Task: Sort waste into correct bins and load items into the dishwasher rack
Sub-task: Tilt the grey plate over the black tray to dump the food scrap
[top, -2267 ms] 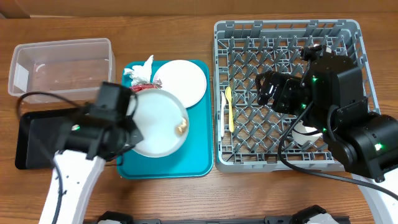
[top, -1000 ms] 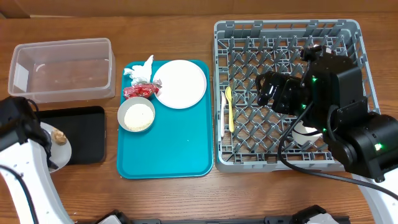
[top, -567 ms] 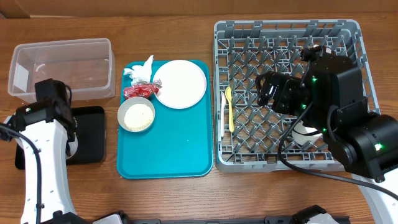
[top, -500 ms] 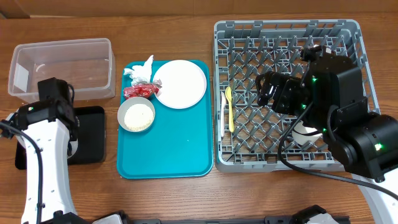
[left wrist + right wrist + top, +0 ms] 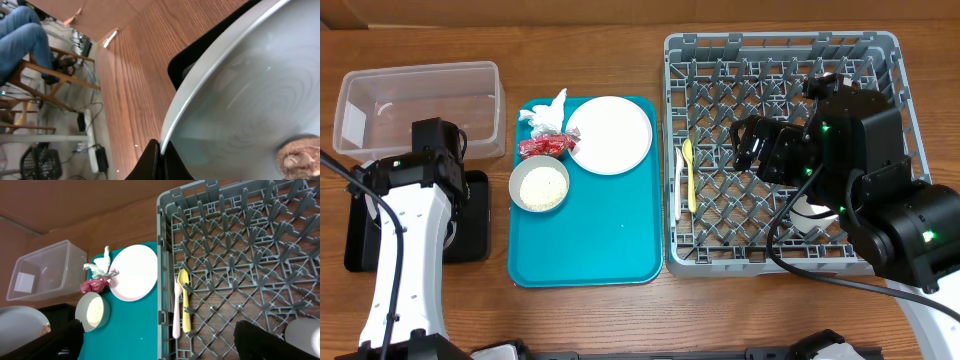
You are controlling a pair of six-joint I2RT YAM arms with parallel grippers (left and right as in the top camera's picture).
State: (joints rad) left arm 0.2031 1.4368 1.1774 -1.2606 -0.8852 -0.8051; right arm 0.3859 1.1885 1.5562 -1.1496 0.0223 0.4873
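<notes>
My left gripper (image 5: pixel 161 150) is shut on the rim of the pale grey plate (image 5: pixel 260 90), held tilted over the black tray (image 5: pixel 200 60). The brown food lump (image 5: pixel 300 156) lies on the plate. In the overhead view my left arm (image 5: pixel 432 165) covers the plate, above the black tray (image 5: pixel 472 225) and beside the clear tub (image 5: pixel 420 105). My right gripper (image 5: pixel 165 345) is open and empty above the grey rack (image 5: pixel 780 60). The white fork (image 5: pixel 679 190), the yellow spoon (image 5: pixel 688 170) and the white cup (image 5: pixel 810 215) are in the rack.
The teal tray (image 5: pixel 590 245) holds the white plate (image 5: pixel 610 135), the small bowl of rice (image 5: pixel 540 187), the red wrapper (image 5: pixel 542 148) and the white napkin (image 5: pixel 545 112). The teal tray lies right up against the rack.
My left arm lifted the grey plate with the lump off the teal tray, swung it far left, then moved back right over the black tray. The right arm has not moved.
</notes>
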